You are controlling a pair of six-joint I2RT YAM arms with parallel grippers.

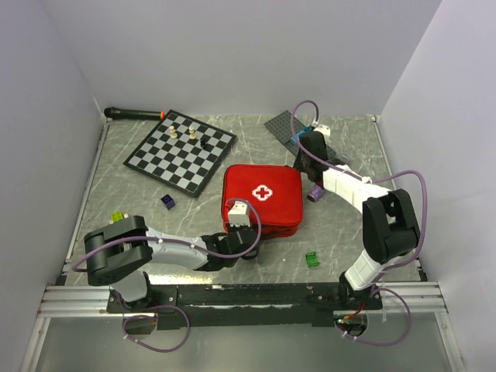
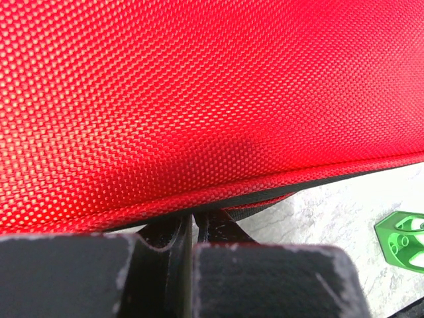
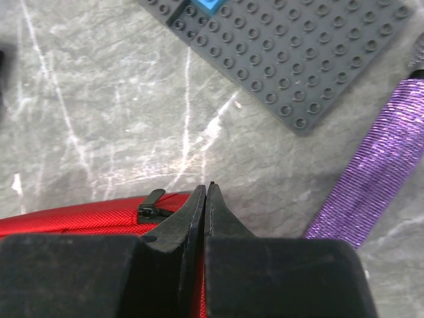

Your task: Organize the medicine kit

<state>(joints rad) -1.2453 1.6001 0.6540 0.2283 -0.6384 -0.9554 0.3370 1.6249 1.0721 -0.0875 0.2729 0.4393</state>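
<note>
The medicine kit lay flat and zipped shut with its white cross up, and the chessboard sat just off its far-left corner. Both arms were at the kit from opposite sides. The left gripper was pressed in low against the near edge, close to the near-left corner. Its jaws were together, and the tips reached in under the black seam where the red lid overhangs. Whether they pinched anything there could not be told from the wrist view. The right gripper stood at the far-right corner, also closed and holding the zip pull, with its tips over bare table just outside the kit's edge. The zip pull lay on that edge just to the left of the tips, with its tab held between them. The right arm was therefore the one holding the pull. The kit is roughly square, so it has no long axis to line up on. What seemed to matter was the zip line running along the far edge, away from that corner. Working the zip would likely call for keeping the jaws shut on the pull and drawing it along that edge. The grey studded plate lay beyond the far-right corner, apart from the kit.
</note>
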